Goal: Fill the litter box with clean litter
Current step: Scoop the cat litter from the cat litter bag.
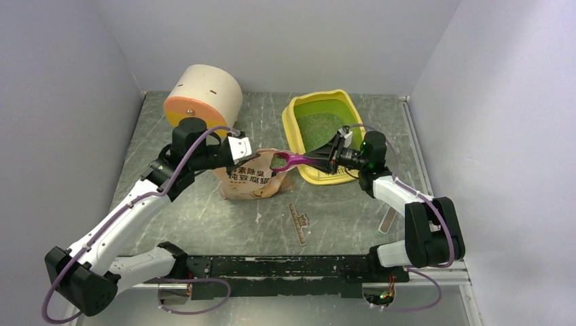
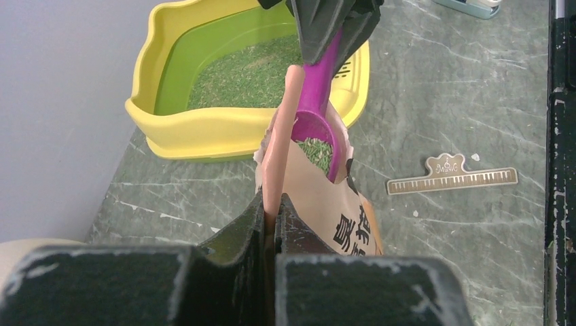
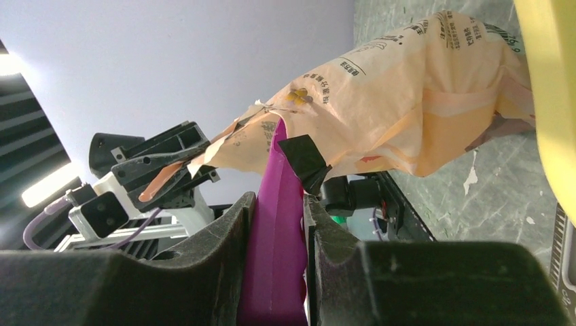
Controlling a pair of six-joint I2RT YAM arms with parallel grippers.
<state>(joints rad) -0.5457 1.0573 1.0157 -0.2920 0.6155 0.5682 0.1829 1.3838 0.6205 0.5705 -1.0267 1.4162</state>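
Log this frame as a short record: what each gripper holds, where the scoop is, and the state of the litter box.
left gripper: shut on the bag, pinching its top edge
right gripper: shut on the scoop, by the handle
scoop bowl: at the bag's mouth, loaded with clean litter
litter box: a thin layer of granules in the green pan
also present: cream-and-orange cylinder, ruler-shaped clip

pale lilac walls [image 1: 306, 41], grey marbled table [image 1: 204, 217]
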